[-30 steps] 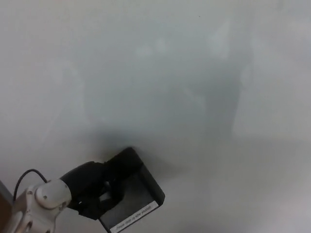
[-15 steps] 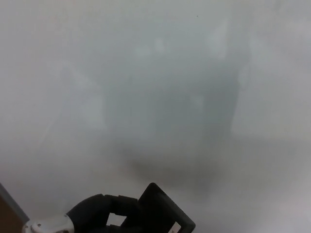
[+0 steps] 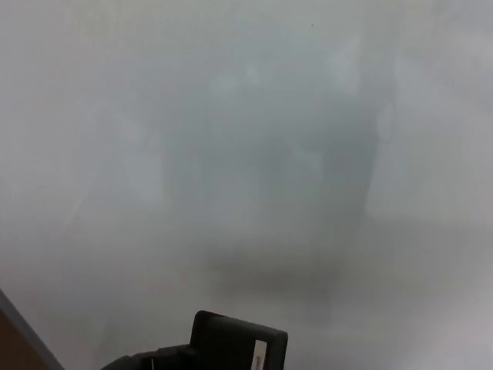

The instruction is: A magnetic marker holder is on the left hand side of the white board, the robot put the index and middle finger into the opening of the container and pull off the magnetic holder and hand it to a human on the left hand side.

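Holder (image 3: pixel 239 347) low at frame bottom, likely off the whiteboard (image 3: pixel 254 154), hooked on left hand (image 3: pixel 150 361) for the handover. Hand mostly cropped: grip probable, finger state not readable. Right hand absent.

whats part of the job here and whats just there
Part of the job:
- black marker holder, at the bottom edge of the head view
- left hand, only a dark sliver showing beside the holder
- whiteboard, which fills most of the view

Just there:
- brown strip beyond the board's lower-left edge; too little shows to name it
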Tool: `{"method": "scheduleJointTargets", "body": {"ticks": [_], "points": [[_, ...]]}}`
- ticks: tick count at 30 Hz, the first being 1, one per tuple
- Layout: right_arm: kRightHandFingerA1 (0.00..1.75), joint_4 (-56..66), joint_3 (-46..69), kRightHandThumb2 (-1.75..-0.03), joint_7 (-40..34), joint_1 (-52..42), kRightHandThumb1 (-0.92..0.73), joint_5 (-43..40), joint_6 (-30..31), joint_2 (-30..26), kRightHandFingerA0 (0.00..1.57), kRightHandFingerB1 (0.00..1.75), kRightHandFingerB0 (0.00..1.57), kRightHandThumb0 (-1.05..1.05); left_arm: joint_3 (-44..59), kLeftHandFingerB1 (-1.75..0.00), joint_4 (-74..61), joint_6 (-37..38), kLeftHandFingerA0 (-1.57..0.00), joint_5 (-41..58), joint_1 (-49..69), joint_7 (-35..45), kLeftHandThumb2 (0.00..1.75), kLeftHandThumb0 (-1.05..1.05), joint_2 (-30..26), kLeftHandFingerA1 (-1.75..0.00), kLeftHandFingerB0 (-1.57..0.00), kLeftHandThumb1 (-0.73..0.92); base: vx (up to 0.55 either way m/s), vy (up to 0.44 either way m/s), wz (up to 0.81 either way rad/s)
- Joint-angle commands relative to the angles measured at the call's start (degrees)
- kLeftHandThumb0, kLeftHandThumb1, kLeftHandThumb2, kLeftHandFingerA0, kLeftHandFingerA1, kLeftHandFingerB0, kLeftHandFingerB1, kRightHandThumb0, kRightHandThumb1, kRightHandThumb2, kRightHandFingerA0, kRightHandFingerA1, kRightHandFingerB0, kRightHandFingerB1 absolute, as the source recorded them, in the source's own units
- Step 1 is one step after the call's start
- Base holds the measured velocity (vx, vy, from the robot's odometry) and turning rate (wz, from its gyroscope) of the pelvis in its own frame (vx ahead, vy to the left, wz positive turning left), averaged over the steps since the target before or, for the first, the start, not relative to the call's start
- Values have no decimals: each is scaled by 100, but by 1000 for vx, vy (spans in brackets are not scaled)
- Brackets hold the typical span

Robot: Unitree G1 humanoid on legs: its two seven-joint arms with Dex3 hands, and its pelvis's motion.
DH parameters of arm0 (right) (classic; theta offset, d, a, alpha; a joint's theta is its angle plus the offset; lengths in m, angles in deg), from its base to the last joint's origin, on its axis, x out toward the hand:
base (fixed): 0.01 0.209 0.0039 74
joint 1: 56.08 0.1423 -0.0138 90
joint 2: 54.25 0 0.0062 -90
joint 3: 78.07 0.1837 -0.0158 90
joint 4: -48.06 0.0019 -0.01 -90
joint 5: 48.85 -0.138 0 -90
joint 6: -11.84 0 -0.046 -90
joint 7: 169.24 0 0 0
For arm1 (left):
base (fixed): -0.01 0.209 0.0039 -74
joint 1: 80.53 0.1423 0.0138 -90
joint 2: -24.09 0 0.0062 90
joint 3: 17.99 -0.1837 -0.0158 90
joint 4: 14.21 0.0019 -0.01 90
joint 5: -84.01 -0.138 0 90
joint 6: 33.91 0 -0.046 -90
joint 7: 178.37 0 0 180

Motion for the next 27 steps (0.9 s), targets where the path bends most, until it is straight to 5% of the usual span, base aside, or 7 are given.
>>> {"method": "scheduleJointTargets", "body": {"ticks": [1, 14, 15, 19, 21, 22, 27], "points": [[52, -130, -36, -62, 80, 18, -72, 38, 14, -68, 88, 47, 70, -61, 3274, -87, -2020, -749, -84, 7338, 1274, 1181, 65, -46, 3, -119, -62, 83, 0, 0, 0], [52, -68, -4, -63, 65, 18, -73, 13, 46, -117, 88, 47, 70, -60, 4946, -89, -1491, -763, -88, 8500, 1531, 881, 105, -35, -712, -110, -67, 67, 0, 0, 0], [49, -122, -3, -64, 103, 33, -74, -2, 29, -105, 91, 46, 70, -58, 5197, -96, -1380, -764, -75, 8640, 1635, 919, 65, -37, -755, -124, -56, 85, 0, 0, 0], [50, -105, -75, -64, 24, -5, -73, 90, 2, -65, 91, 46, 71, -59, 5697, -89, -1016, -1087, -83, 8830, 1901, 1148, 103, -37, -1078, -110, -65, 65, 0, 0, 0], [50, -144, -79, -63, 65, -8, -73, 75, -24, -52, 90, 45, 72, -59, 5871, -97, -936, -1118, -72, 8886, 1959, 1163, 63, -36, -1132, -128, -59, 78, 0, 0, 0], [51, -157, -83, -63, 60, -2, -73, 89, -29, -57, 88, 47, 70, -60, 5990, -84, -896, -1032, -78, 8859, 1909, 1253, 106, -36, -1107, -99, -59, 67, 0, 0, 0], [51, -199, -87, -63, 53, 7, -73, 113, -50, -58, 89, 46, 71, -60, 6295, -83, -727, -1146, -73, 9036, 2018, 1342, 65, -42, -1183, -118, -53, 84, 0, 0, 0]]}}
